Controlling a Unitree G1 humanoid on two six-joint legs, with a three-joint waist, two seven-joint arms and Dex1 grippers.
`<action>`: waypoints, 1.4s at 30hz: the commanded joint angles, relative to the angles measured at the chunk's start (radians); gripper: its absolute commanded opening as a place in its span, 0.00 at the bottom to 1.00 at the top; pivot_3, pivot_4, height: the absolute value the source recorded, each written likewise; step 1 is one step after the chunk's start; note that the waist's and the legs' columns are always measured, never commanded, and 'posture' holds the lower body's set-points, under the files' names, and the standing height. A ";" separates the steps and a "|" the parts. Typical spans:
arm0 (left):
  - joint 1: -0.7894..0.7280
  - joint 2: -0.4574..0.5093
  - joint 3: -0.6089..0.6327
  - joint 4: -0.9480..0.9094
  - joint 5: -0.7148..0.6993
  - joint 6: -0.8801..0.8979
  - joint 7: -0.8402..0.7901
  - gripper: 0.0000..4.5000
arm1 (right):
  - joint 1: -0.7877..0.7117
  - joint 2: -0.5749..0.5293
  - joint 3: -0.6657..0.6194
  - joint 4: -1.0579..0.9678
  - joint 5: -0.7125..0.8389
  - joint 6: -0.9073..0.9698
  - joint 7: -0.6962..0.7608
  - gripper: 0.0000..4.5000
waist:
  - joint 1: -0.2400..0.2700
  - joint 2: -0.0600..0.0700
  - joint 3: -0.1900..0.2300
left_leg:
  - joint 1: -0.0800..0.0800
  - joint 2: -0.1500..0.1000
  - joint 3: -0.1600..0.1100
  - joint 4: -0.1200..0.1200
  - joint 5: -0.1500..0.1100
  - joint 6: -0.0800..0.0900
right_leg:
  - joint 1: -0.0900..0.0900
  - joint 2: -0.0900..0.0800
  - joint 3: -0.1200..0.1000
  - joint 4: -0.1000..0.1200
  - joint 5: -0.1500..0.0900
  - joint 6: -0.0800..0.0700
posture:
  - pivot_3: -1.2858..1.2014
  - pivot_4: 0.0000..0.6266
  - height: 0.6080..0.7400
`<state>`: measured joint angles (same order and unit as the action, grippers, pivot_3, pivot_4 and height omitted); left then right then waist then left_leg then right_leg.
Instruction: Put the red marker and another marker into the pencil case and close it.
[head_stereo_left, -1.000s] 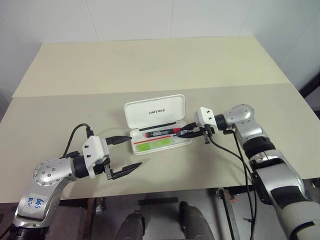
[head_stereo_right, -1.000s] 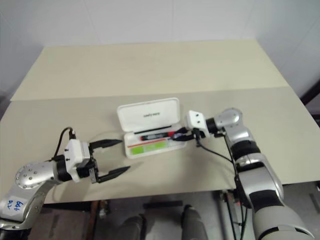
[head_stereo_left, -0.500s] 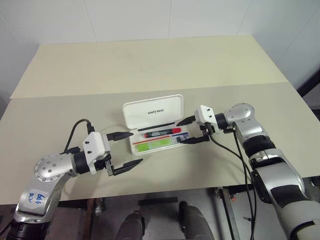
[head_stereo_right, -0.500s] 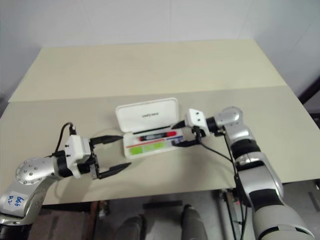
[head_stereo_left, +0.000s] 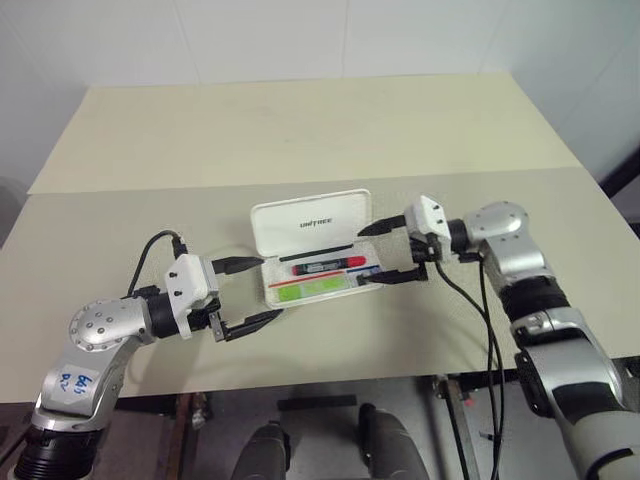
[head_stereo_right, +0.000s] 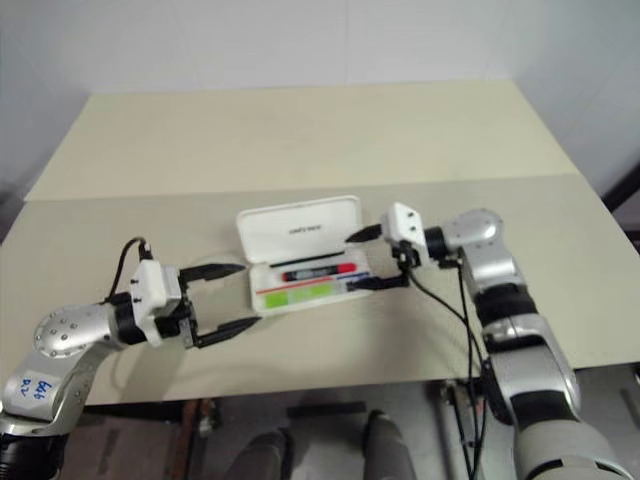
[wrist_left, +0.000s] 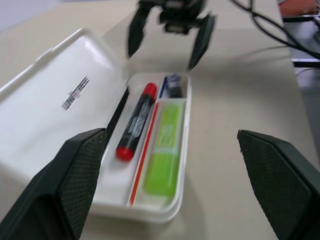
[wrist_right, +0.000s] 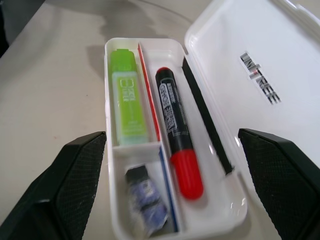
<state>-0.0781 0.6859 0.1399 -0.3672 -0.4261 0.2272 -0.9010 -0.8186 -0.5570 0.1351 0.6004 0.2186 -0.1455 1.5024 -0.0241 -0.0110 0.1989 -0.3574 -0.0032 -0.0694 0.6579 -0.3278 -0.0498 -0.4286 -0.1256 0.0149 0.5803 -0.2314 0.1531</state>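
Observation:
The white pencil case (head_stereo_left: 310, 222) lies open at the table's middle, its lid tipped back. In its tray rest the red marker (head_stereo_left: 328, 266) on the far side and the light-green marker (head_stereo_left: 305, 289) on the near side; the right wrist view gives the red marker (wrist_right: 176, 132) and the green marker (wrist_right: 127, 107) side by side. My right gripper (head_stereo_left: 375, 256) hovers open at the case's right end, touching nothing. My left gripper (head_stereo_left: 252, 293) stands open at the case's left end, empty, its fingers (wrist_left: 60, 190) spread wide of the tray.
A short purple-grey stub (wrist_right: 145, 197) sits in the tray's small end compartment. The case rests on a beige table (head_stereo_left: 300, 130) with a seam across it behind the lid. The table's front edge runs just below both arms. A black cable (head_stereo_left: 480, 300) hangs from the right wrist.
My right gripper has opened and let go of the red marker, which now lies in the tray, and has drawn back a little to the right. The left arm has kept still.

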 joint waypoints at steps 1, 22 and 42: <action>0.012 -0.002 0.034 0.013 -0.011 -0.039 -0.008 1.00 | 0.063 -0.052 -0.074 -0.125 0.054 0.055 -0.034 0.99 | -0.002 0.000 0.000 | 0.000 0.000 0.000 0.000 0.000 0.000 | 0.000 0.000 0.000 0.000 0.000 0.000 | 0.52 0.24 1.00; -0.057 -0.129 0.111 0.231 -0.029 -0.203 0.034 0.01 | 0.388 -0.192 -0.253 -0.487 0.124 0.134 -0.259 1.00 | -0.003 0.000 0.000 | 0.004 0.000 0.001 0.007 -0.002 0.004 | 0.002 0.000 0.002 0.005 0.001 -0.001 | 0.52 0.24 1.00; -0.366 -0.258 0.006 0.595 0.154 -0.078 0.372 0.01 | 0.392 -0.177 -0.227 -0.491 0.114 0.113 -0.302 1.00 | 0.021 0.000 0.000 | 0.003 -0.001 0.001 0.007 -0.001 0.002 | 0.002 0.000 0.002 0.005 0.002 0.001 | 0.52 0.24 1.00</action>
<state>-0.4085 0.4360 0.1581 0.2137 -0.2825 0.1664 -0.5238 -0.4227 -0.7317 -0.0825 0.1424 0.3239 -0.0187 1.2085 -0.0035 -0.0109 0.1991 -0.3545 -0.0038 -0.0684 0.6647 -0.3283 -0.0478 -0.4267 -0.1254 0.0167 0.5851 -0.2298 0.1537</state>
